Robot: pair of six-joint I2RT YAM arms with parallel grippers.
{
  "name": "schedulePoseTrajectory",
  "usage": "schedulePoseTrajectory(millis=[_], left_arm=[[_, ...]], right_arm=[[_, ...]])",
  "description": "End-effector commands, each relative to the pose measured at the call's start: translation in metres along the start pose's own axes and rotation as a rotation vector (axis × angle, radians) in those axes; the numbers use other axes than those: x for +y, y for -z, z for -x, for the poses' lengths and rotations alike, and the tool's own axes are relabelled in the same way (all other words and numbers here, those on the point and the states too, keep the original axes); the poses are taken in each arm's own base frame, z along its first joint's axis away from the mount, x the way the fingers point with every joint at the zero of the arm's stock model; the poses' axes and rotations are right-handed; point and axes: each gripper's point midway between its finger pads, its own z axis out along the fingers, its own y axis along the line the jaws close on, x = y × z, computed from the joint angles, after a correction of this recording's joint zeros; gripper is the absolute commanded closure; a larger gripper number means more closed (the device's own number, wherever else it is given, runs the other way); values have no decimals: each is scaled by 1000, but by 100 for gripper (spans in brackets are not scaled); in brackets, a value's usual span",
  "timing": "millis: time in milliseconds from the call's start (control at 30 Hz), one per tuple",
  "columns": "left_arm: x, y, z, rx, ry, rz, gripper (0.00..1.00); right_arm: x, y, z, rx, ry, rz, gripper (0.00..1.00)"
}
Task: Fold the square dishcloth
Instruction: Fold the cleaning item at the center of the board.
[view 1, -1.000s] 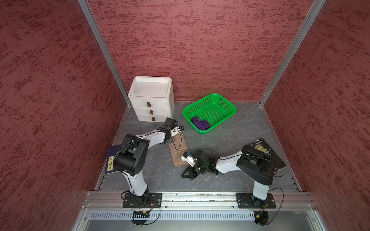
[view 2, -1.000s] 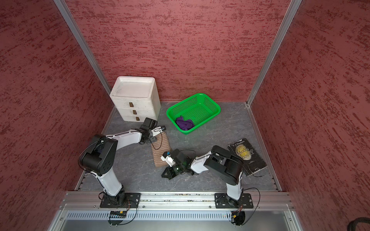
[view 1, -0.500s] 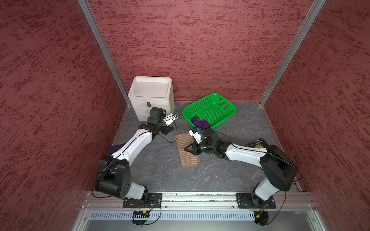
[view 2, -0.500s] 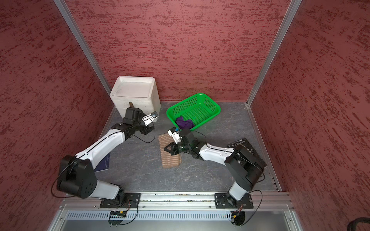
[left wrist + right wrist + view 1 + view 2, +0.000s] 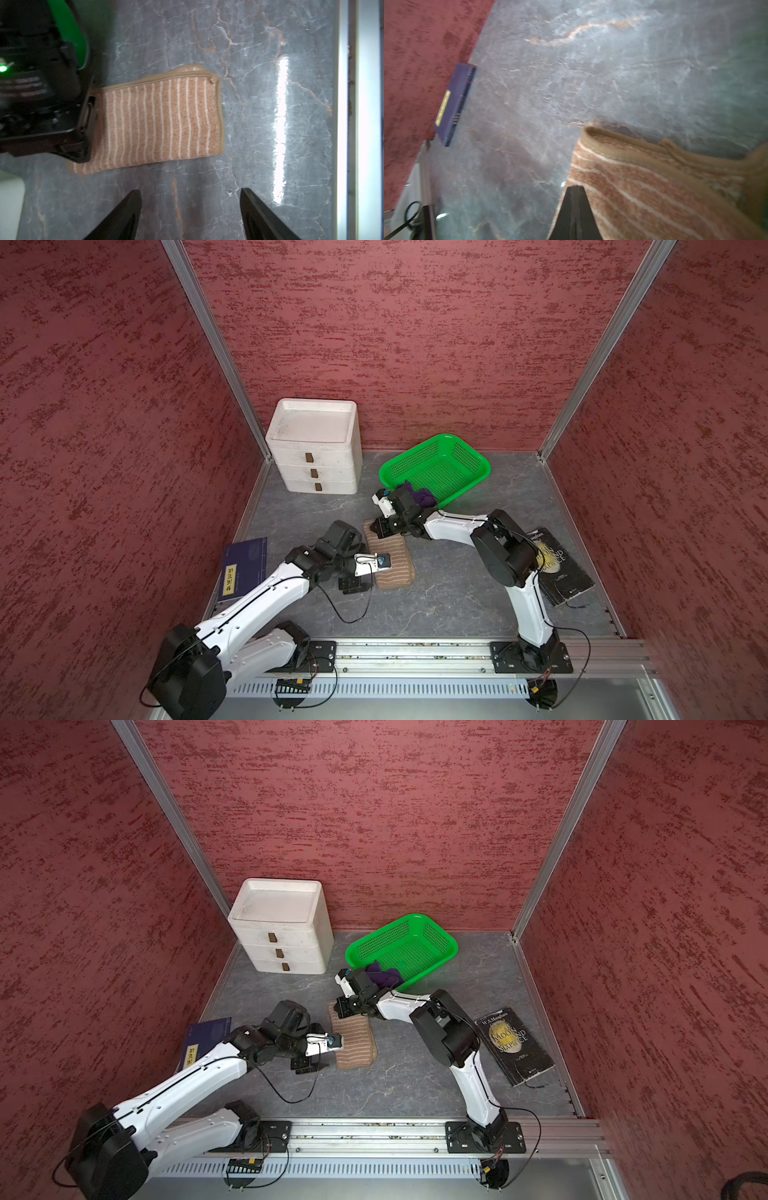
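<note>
The brown striped dishcloth lies on the grey table as a folded narrow strip. In the left wrist view the dishcloth lies flat, its hemmed edges stacked. My left gripper hovers by the strip's near-left side. It is open, with only bare table between its fingers. My right gripper sits at the strip's far end. It is shut, its tips over the dishcloth edge, and no fabric shows between them.
A white drawer unit stands at the back left. Beside it sits a green basket holding a purple cloth. A blue book lies at the left wall and a black book at the right.
My left arm has swung from beside the drawer unit back to the strip's near-left side. My right gripper has moved, still shut, from the cloth's near end to its far part.
</note>
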Motion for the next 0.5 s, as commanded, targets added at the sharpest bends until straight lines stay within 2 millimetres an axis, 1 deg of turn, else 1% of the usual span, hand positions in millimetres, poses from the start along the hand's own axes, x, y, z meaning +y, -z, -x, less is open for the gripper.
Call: schedulePoseTrajectory(millis=[0,100,200,333,367,467], left_arm=[[-13,-16,7,-26,-51,-38,24],[-21,-33,9,-11,-99,-57,24],[-23,-49,6,27,-139,-63,25],[-16,-67,5,61,-165,-49,25],[-14,-71,4,70,-165,-49,25],[-9,-82,2,94,-164,-44,28]], right_arm=[[-19,-4,0,-15,16,-98,100],[-26,-8,-8,-8,24,-133,100],[-33,-9,-17,-9,34,-176,100],[-42,-3,-24,-30,20,-220,100],[-41,-2,-24,-35,16,-218,100],[-41,-2,-31,-26,16,-213,100]])
